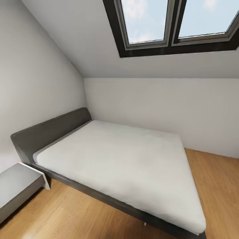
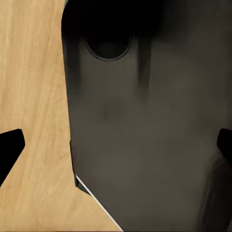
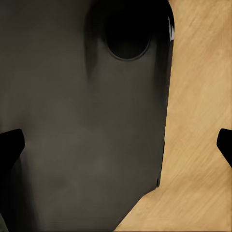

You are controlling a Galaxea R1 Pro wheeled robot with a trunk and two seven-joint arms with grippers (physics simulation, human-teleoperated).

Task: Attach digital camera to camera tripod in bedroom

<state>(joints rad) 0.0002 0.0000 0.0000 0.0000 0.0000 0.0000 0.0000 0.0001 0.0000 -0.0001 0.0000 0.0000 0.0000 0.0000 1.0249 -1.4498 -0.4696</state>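
Nearest the lens in both wrist views is a dark grey-brown moulded panel with a round recess [image 2: 108, 46], probably the robot's own body, with light wood plank floor [image 2: 34, 96] beside it. Left hand [image 2: 116, 145]: black fingertips [image 2: 10, 145] at the opposite edges of the frame, spread wide, nothing between them. Right hand [image 3: 116, 145]: same, fingertips [image 3: 10, 145] far apart, empty.

Head view, left to right: grey box-shaped bedside unit with white edge [image 1: 16, 186] at lower left, top bare, so nothing stored on it that I can see. Next, grey-framed bed with dark headboard [image 1: 49, 129] and white mattress [image 1: 126, 162] across the centre, nothing lying on it. Dark-framed skylight window [image 1: 172, 25] at upper right, sky behind. White walls, wood floor at lower right. This is the bedroom.

Task things: digital camera and camera tripod are not visible in these frames; location cannot be told.

Risks, as judgement: base sits close to the bed corner and the bedside unit, so a turn or a forward drive could clip either. The head is aimed at a corner holding neither task item, so search time gets wasted unless the view pans. Arms are tucked against the body, so a fast swing out could scrape the panel.
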